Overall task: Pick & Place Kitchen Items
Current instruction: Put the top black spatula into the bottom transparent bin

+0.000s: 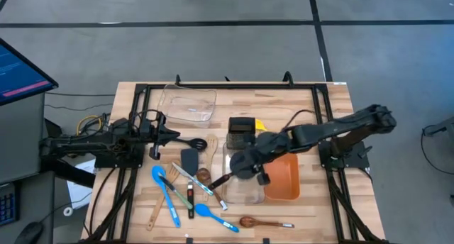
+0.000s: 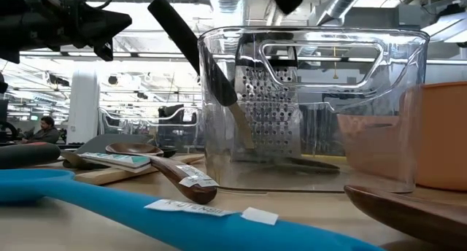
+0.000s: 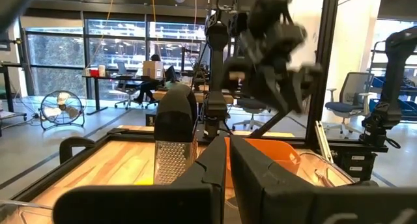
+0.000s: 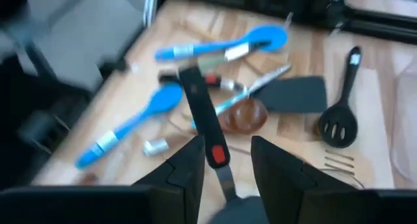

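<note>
My right tool (image 1: 245, 166), fingers parted and empty, is moving away from a black turner in the clear bin (image 1: 243, 191) at six o'clock. The left tool (image 1: 169, 136), closed and empty, waits at nine o'clock above the utensils (image 1: 186, 191) on the surface (image 1: 312, 215).

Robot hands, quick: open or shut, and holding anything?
Left gripper: shut, holding nothing.
Right gripper: open, fingers clear of the black-handled utensil, not gripping it.
</note>
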`<action>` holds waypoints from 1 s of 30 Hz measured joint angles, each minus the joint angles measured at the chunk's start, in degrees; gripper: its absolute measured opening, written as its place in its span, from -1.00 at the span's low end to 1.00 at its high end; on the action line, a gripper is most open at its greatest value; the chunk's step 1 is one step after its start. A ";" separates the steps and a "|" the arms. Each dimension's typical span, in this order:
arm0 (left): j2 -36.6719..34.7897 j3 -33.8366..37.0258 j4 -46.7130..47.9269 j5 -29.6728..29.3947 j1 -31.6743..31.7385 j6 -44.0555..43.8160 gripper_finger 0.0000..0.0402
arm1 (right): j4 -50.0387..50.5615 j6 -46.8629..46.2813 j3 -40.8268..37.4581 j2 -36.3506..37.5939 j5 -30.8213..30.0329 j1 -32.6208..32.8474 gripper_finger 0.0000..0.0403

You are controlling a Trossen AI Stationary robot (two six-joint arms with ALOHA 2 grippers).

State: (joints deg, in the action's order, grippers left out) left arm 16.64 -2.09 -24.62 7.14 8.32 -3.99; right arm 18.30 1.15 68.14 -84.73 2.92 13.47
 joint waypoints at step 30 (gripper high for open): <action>40.65 -6.80 -22.00 -10.36 -21.10 -13.89 -0.96 | 21.42 -11.72 0.02 13.16 -38.35 1.68 -1.00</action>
State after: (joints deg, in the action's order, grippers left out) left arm 57.29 -8.89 -46.62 -3.23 -12.78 -17.88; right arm 39.72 -10.57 68.16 -71.57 -35.43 15.15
